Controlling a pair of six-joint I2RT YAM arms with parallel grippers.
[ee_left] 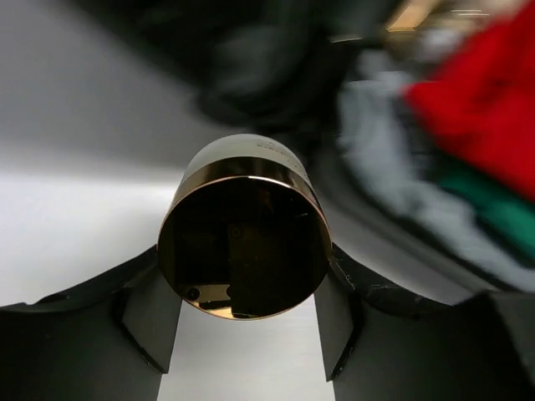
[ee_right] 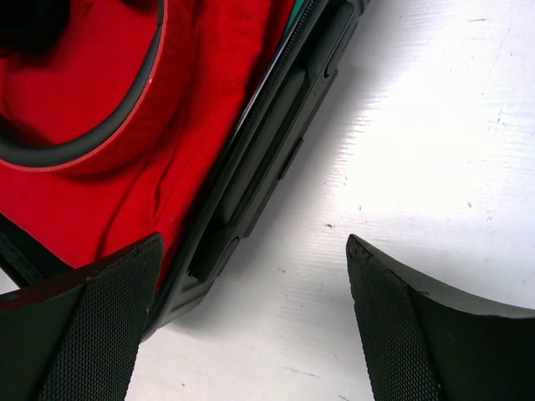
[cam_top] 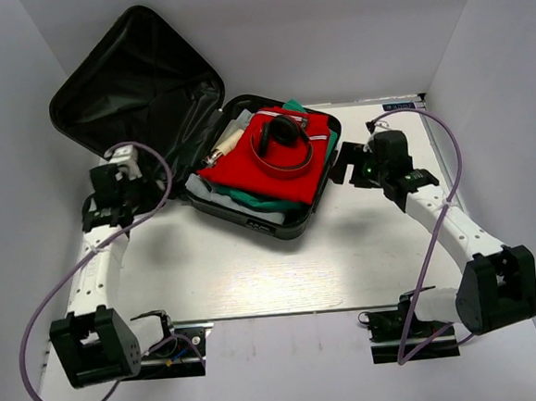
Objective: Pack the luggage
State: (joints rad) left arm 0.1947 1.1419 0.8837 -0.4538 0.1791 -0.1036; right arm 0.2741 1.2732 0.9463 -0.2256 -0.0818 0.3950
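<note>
Top view looks down from behind; both wrist views closely face the luggage (cam_top: 138, 81)

Left wrist view: luggage (ee_left: 259, 75), clothes (ee_left: 476, 92) blurred; right wrist view: headphones (ee_right: 50, 154) cut off at top edge.

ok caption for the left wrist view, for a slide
Left jaws closed on a gold-rimmed round jar, the luggage and its red clothing blurred behind

Gold-rimmed jar (ee_left: 242, 246), clamped in left pincer (ee_left: 244, 296)
</note>
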